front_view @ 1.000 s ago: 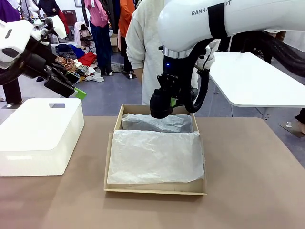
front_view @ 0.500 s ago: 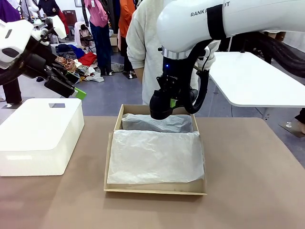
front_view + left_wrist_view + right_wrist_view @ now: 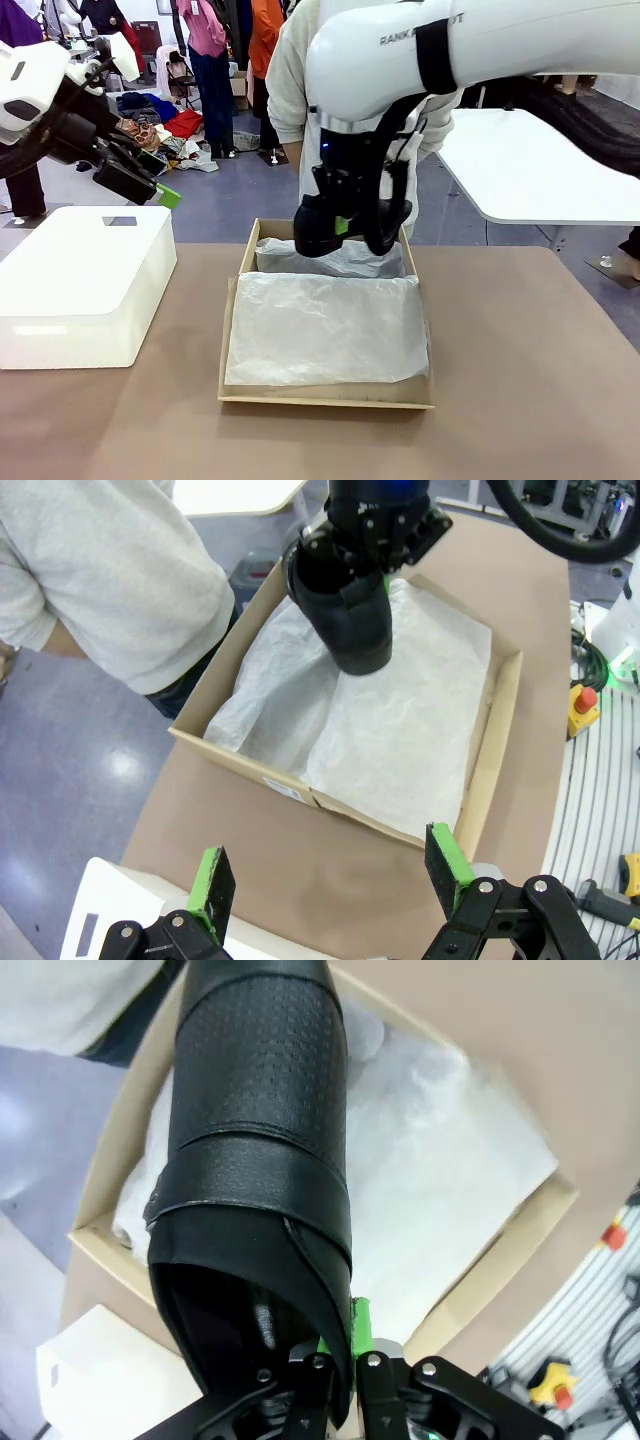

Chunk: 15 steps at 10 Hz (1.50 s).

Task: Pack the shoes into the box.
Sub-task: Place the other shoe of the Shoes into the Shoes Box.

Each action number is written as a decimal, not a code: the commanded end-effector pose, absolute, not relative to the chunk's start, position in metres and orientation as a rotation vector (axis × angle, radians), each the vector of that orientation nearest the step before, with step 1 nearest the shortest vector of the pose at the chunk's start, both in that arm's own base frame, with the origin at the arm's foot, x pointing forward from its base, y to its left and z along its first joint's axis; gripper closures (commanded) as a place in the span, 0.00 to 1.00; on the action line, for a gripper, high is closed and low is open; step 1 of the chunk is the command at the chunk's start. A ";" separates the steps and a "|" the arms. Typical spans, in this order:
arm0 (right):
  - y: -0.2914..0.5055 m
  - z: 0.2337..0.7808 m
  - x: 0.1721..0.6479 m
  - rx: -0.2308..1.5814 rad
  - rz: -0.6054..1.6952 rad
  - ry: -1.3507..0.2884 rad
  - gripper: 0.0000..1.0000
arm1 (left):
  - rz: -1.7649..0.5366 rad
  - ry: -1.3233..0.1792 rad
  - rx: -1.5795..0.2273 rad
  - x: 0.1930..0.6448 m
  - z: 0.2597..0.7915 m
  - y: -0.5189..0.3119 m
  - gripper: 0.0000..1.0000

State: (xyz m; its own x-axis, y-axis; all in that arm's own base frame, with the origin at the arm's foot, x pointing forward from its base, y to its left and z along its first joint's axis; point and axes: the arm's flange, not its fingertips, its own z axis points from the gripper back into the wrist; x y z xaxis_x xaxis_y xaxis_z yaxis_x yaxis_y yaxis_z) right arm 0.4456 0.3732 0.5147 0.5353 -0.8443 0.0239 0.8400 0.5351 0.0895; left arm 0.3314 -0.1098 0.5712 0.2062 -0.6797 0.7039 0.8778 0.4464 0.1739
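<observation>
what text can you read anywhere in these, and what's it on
"RANKA": printed on the white right arm; the word's start is clear, but a black band hides most of what follows.
Small white label on the box outer wall: too small to read.
Grey patch on top of the white box: nothing legible.

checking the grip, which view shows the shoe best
Right wrist view: the shoe is close up, strap plain, its rim pinched between the fingers. Left wrist view shows it farther off, hanging over the box. Front view shows it small and dark, with little detail.
</observation>
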 end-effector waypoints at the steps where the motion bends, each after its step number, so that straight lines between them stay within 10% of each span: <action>1: 0.402 0.511 0.449 0.084 -1.120 -0.080 1.00 | -1.110 -0.809 -0.301 0.331 0.572 -0.110 0.00; 15: 0.423 0.475 0.458 0.092 -1.475 -0.052 1.00 | -1.110 -0.809 -0.301 0.331 0.572 -0.110 0.00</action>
